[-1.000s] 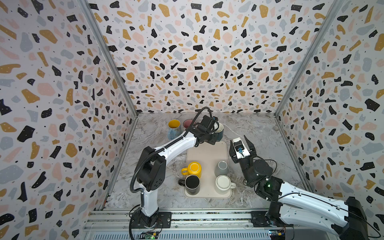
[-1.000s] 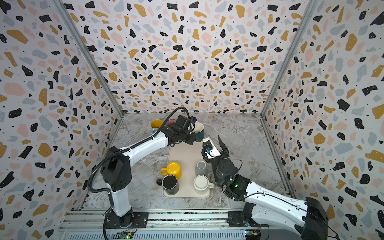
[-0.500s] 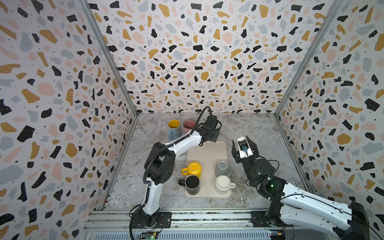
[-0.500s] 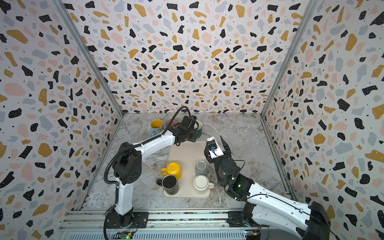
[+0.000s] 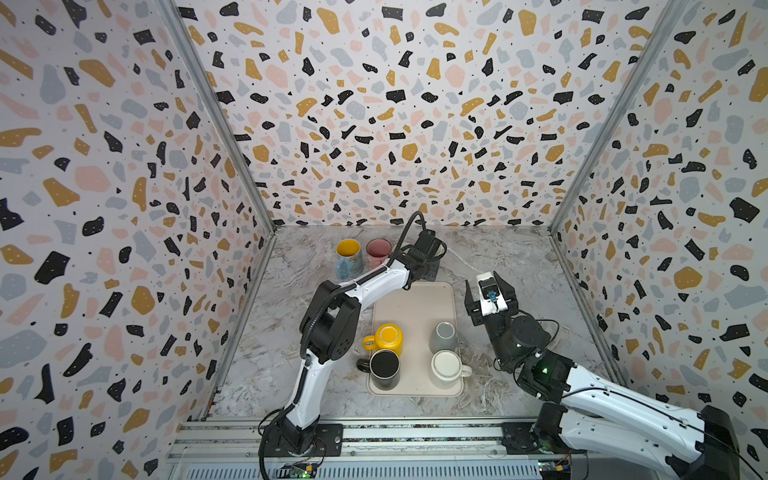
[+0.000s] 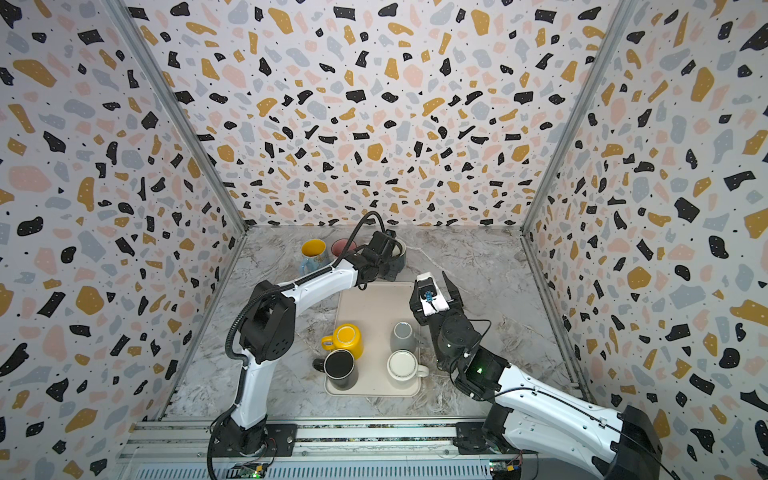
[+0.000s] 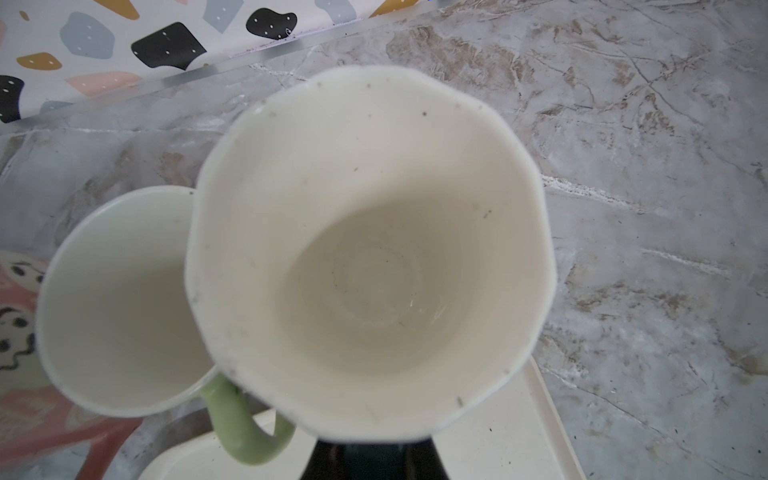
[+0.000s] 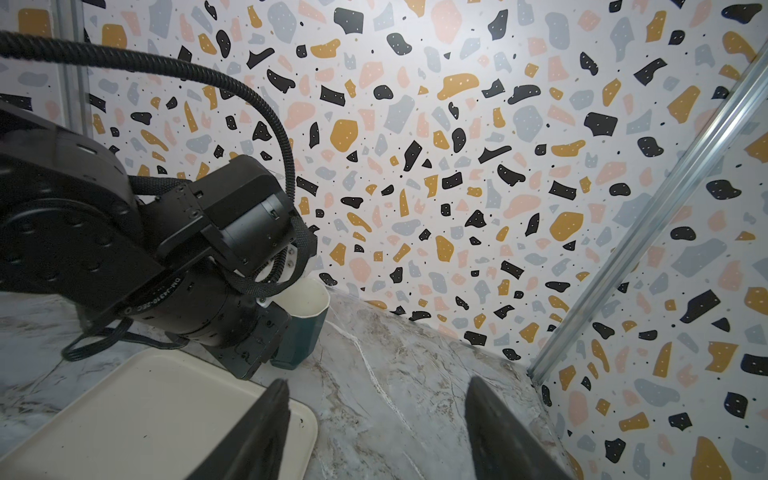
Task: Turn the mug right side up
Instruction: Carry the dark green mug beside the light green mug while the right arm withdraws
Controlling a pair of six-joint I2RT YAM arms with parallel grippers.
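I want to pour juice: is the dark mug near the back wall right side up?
Right side up: the dark mug has its base down and white open mouth upward, empty inside.

A beige tray (image 5: 415, 303) lies mid-table; at its eleven o'clock a yellow-lined blue mug (image 5: 348, 259) and a pink mug (image 5: 377, 253) stand upright, side by side.

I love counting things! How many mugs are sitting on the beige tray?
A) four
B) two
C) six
A: the tray holds a yellow mug, a grey mug, a black mug and a white mug.
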